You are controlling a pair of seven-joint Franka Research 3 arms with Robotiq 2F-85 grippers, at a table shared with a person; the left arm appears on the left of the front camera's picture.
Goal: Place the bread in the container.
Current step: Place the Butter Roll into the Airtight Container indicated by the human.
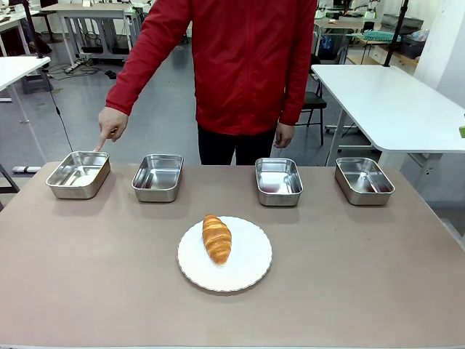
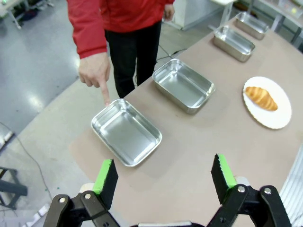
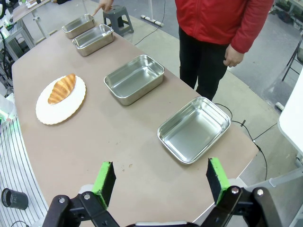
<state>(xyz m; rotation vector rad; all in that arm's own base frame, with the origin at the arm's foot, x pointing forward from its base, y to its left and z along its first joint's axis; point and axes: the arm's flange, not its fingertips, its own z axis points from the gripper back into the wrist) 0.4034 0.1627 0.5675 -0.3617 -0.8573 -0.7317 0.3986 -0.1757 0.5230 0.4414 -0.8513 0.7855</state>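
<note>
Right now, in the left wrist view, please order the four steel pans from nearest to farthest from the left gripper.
1. Pointed-at pan, just ahead of the left gripper, at the person's finger.
2. Second pan, next along the row.
3. Third pan, farther along.
4. Fourth pan, at the row's far end.

- Front: fixed at near edge, facing across worktop point(image 1: 349, 291) at person point(image 1: 247, 65).
- Left wrist: high over left end, angled down.
- Right wrist: high over right end, likewise.
- Shared by all: bread point(image 1: 216, 238), plate point(image 1: 247, 265).
</note>
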